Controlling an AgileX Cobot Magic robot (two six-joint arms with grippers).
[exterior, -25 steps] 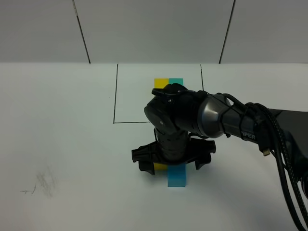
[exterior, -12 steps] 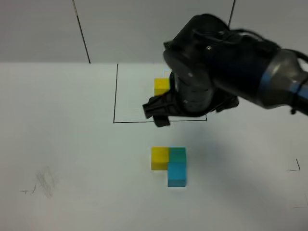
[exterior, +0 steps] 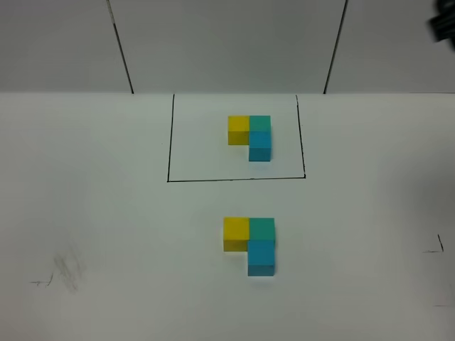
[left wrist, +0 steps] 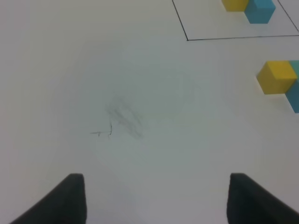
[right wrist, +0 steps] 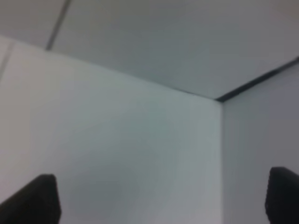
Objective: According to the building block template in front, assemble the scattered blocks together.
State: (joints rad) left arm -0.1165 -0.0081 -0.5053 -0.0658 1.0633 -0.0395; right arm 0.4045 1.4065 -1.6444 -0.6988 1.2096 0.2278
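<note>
The building block template [exterior: 206,153] is a black-outlined rectangle at the back of the table, framing a small yellow, teal and blue L-shaped trio [exterior: 251,136]. In front of it the scattered blocks lie joined in the same L: yellow [exterior: 236,234], teal-green [exterior: 261,228], blue [exterior: 261,258]. No gripper touches them. My left gripper [left wrist: 159,201] hangs open over bare table well left of the yellow block [left wrist: 276,77], its fingers empty. The right gripper [right wrist: 161,200] is open and empty, facing the wall; only a dark sliver of that arm [exterior: 444,25] shows in the high view.
Faint pencil smudges [exterior: 64,270] mark the white table at the front left. A grey panelled wall [exterior: 227,42] stands behind the table.
The right arm has lifted off the joined blocks and swung up and away to the upper right, leaving them on the table in the L shape.
</note>
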